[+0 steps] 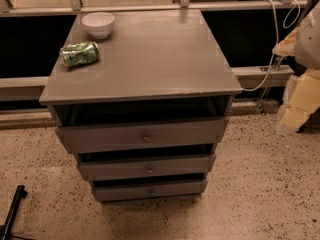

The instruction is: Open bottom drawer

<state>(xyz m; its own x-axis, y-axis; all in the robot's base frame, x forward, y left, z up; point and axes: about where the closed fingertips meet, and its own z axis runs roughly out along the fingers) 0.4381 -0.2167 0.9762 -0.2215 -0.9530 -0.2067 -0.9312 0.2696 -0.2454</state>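
The bottom drawer, the lowest shallow grey-brown wooden front with a small round knob, sits at the cabinet's foot with a dark gap above it. The pale gripper hangs at the right edge, well apart from it; it is fully open. On the grey cabinet top lies a crumpled green can, its print unreadable, near a white round bowl.
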